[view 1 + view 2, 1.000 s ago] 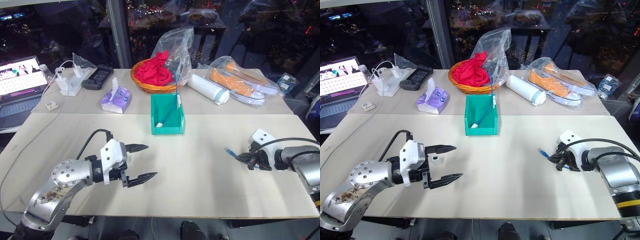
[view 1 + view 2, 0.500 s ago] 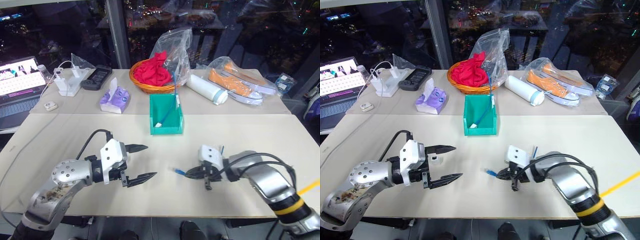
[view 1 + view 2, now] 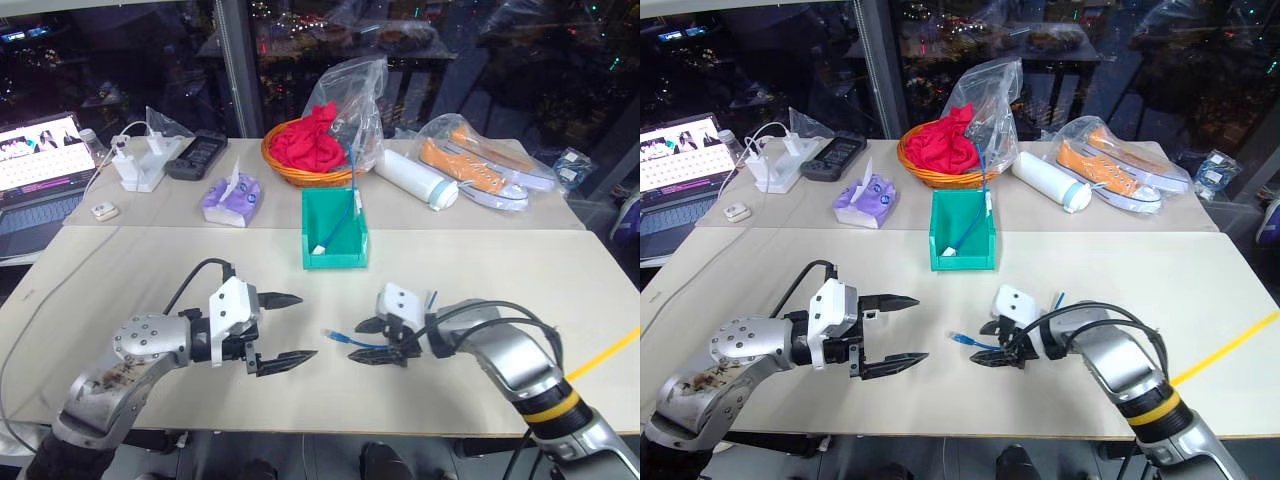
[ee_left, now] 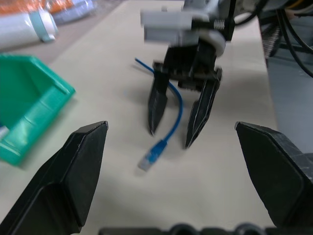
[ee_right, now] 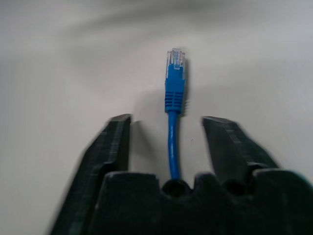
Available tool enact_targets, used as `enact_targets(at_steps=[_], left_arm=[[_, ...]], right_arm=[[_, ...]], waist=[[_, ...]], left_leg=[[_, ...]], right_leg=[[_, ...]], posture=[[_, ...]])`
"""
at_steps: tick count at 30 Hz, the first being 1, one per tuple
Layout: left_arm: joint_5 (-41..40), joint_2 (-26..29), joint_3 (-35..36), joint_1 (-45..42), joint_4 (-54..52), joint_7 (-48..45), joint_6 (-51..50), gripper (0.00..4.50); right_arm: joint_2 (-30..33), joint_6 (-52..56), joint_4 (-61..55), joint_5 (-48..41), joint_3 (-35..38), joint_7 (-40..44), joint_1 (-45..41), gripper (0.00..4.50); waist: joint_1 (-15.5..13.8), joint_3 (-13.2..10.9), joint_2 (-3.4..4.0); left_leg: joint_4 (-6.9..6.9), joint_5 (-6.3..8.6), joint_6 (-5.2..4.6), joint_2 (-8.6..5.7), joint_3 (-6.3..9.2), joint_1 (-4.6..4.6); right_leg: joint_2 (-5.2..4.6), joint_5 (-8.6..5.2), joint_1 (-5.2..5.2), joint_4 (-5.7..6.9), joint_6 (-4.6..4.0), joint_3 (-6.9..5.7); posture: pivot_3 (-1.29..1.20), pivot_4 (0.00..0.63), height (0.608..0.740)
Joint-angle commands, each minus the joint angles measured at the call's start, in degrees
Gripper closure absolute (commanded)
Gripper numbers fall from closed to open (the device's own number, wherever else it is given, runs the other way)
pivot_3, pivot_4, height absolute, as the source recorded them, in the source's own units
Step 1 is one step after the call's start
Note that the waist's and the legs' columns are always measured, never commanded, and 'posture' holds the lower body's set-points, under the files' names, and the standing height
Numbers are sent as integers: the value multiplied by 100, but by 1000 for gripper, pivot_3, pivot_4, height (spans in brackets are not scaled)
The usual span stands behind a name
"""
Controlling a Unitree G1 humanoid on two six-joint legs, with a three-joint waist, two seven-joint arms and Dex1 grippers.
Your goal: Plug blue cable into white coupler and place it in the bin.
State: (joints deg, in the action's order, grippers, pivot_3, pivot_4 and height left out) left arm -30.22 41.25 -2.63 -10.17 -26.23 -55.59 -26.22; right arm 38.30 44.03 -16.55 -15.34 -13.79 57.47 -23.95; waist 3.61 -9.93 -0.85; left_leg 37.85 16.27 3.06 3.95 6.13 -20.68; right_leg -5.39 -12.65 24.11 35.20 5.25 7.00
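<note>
The right gripper [image 3: 378, 342] has swung from the frame's right edge to lower centre and spread its fingers, dropping the cable [image 3: 345, 340] on the table between them. The left gripper [image 3: 283, 330], jaws wide, faces the plug. A handover looks likely; the bin [image 3: 335, 258] sits upper centre.

The blue cable [image 5: 173, 110] runs back between the right gripper's [image 3: 374, 341] fingers [image 5: 110, 147] and passes under the black housing, and its far end can be seen beyond it. In the bin [image 3: 337, 258], a small white piece is too tiny to identify. The laptop [image 3: 30, 170] is cut off at the edge.
</note>
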Motion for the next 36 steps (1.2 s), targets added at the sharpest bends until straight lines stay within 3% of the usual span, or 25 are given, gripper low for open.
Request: enact_targets(at_steps=[1, 5, 8, 17, 21, 24, 34, 36], left_arm=[[226, -139, -296, -238, 588, -356, 373, 0], [735, -520, -851, -798, 1769, -791, 997, 0], [1022, -824, -1159, -1231, 2487, -1096, 1423, 0], [2135, -1709, -1884, -2415, 5177, -1770, 3080, 0], [2278, -1901, -1883, -2599, 5760, -1959, 3425, 0], [2279, -1965, -1859, -2641, 5905, -2111, 3510, 769], [2267, -1915, -1799, -2511, 5633, -2271, 3343, 4188], [2236, -1900, -1767, -2469, 5492, -2270, 3317, 4425]], right_arm=[[205, 459, -881, -759, 1002, -36, 126, 198], [379, 965, -1538, -1664, 2189, -122, 482, 198], [355, 1195, -1818, -2023, 2627, -407, 691, 198], [217, 1586, -2543, -2745, 3220, -1472, 1165, 198], [280, 1686, -2717, -3004, 3380, -1775, 1262, 198], [353, 1696, -2777, -3163, 3450, -1935, 1329, 161], [556, 1579, -2689, -3432, 3343, -2249, 1319, 161], [573, 1567, -2648, -3457, 3300, -2280, 1274, 161]], waist=[[-8, 0, 0], [-97, 0, 0], [-123, 0, 0], [-110, 1, -1], [-123, 2, 1], [-130, 2, 1], [-113, 4, 2], [-112, 4, 2]], left_leg=[[0, 0, 0, 0, 0, -2], [-1, 2, -3, 0, 0, -5], [0, 2, -4, -1, 0, -6], [1, 1, -5, -2, 1, -8], [1, 1, -5, -2, 1, -7], [1, 2, -6, -2, 1, -6], [1, 3, -8, -2, 1, -2], [1, 2, -7, -2, 1, -1]], right_leg=[[0, 0, 3, 0, 0, -1], [0, 0, 1, -6, 0, -3], [0, 0, 0, -8, 0, -3], [1, 0, 0, -8, -1, -3], [0, 0, -6, -11, 0, -3], [-1, 0, -7, -10, 0, -3], [0, 0, -8, -8, 0, -1], [0, 0, -8, -7, 0, -2]], posture=[[0, 150, 722], [0, 150, 722], [0, 150, 722], [0, 150, 722], [0, 150, 722], [0, 150, 722], [0, 150, 722], [0, 150, 722]])
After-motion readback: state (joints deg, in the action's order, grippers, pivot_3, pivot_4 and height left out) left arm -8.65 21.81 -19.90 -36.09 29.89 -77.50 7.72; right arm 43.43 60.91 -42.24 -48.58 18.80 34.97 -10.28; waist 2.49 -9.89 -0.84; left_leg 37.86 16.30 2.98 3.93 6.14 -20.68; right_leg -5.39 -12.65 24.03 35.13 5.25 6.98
